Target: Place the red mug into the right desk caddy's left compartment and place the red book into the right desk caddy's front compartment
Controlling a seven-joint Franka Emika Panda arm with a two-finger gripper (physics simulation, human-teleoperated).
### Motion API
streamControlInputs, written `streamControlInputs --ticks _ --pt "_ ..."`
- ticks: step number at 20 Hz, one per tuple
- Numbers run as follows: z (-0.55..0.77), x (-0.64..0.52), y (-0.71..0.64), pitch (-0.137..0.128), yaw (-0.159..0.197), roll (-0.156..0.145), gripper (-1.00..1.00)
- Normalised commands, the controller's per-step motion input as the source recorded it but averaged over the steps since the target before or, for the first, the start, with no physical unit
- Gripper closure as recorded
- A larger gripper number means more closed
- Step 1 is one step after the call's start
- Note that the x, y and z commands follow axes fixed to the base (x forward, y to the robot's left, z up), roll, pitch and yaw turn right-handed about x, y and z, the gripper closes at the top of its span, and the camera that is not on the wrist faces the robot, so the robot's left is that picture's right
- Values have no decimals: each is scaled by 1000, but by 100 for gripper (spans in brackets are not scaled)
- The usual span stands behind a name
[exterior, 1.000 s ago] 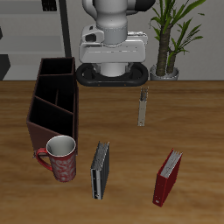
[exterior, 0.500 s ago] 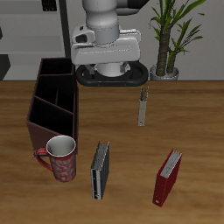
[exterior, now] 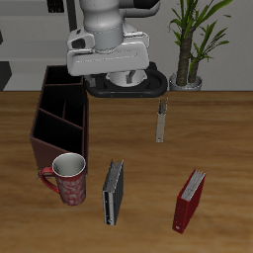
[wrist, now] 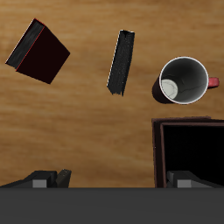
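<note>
Red mug (exterior: 68, 179) stands upright on the table just in front of the right desk caddy (exterior: 59, 114), red book (exterior: 189, 199) well apart, gripper (wrist: 112, 178) high above with jaws spread, holding nothing.

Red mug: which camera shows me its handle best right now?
The exterior view: the red mug stands beside the right desk caddy, its loop handle in full profile. The wrist view looks straight down into the mug's white inside; only a red stub of handle shows.

A potted plant (exterior: 191, 40) stands behind the wooden table (exterior: 217, 128), before a grey wall (exterior: 35, 30).
</note>
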Motion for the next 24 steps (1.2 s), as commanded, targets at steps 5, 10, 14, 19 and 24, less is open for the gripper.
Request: streamControlInputs --ticks 5,10,14,19,24 --pt "-76 386 -283 -16 -17 -56 -100" --pt "-150 319 -247 -8 -10 -29 -100" --pt "-194 285 -223 -4 -38 -31 -100" --pt "-140 138 -92 -9 -24 -8 -100" --pt "-222 65 39 -19 -19 69 -100"
